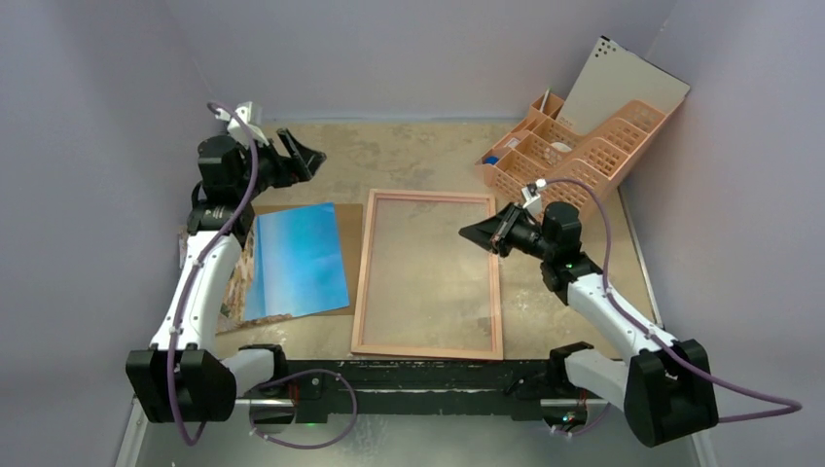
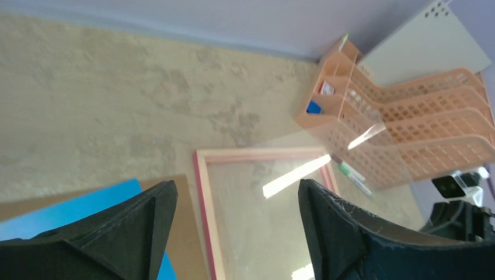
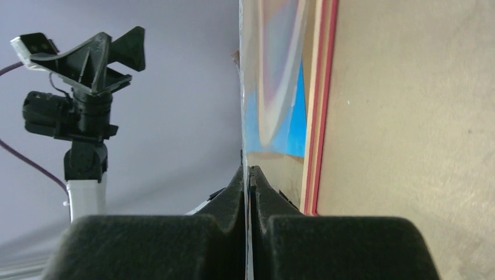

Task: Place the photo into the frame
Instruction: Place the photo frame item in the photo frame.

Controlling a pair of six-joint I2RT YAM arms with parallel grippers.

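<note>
Right gripper (image 3: pixel 249 175) is pinching the pane (image 2: pixel 315 157) up off the frame (image 1: pixel 362 282) for the photo (image 1: pixel 297 258), left gripper (image 1: pixel 307 156) gaping empty.

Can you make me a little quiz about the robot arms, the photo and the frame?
1. True or false: the photo is already inside the frame.
2. The left claw is: A) open and empty B) holding the photo C) holding the frame.
3. Fill in: the right claw is shut on a thin clear ____.

Key:
1. False. The photo lies beside the frame, on a brown board.
2. A.
3. Sheet. It is a clear sheet.
</note>
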